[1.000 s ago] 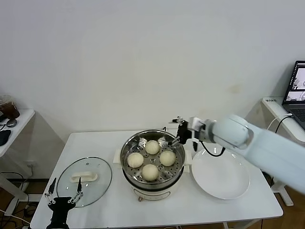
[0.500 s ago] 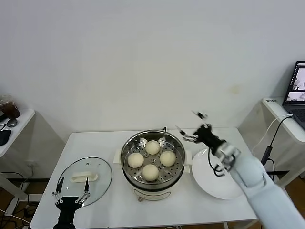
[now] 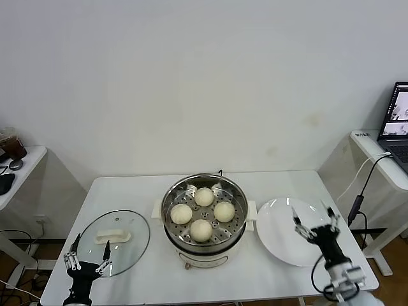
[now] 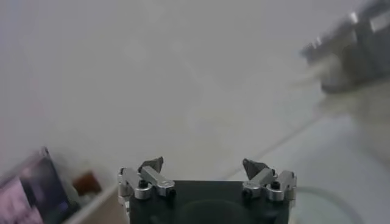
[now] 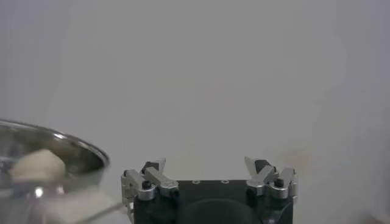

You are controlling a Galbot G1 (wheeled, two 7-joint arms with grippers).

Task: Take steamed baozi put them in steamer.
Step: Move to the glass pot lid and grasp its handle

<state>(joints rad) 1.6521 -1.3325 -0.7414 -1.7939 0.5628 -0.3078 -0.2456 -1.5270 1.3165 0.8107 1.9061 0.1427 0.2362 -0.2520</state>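
A: Sitting in the steamer [image 3: 204, 217] right now are all four buns: one at the far side [image 3: 204, 196], one on the left [image 3: 181, 213], one on the right [image 3: 224, 211], one nearest us [image 3: 201, 230]. They rest close together on the perforated tray.

B: And the steamer's spot?

A: Middle of the white surface [image 3: 280, 280], white side handles out to left and right. The glass lid [image 3: 113, 236] lies flat to its left, white handle up. The white plate [image 3: 280, 245] lies just to its right, nothing on it.

B: Where's the right hand?

A: The right hand [image 3: 315, 220] is high at the near right, over the near-right part of the plate, pointing up. Fingers spread, nothing between them. Its own wrist camera confirms that: right hand [image 5: 209, 167], tips wide apart, with a rim of the steamer [image 5: 61, 146] and a pale bun [image 5: 36, 165] off to one side.

B: Left hand?

A: The left hand [image 3: 87, 250] is at the near-left edge, at the near rim of the lid, also pointing up. Fingers spread and holding nothing; the wrist view shows the left hand [image 4: 207, 167] with its two tips well apart against a blurred background.
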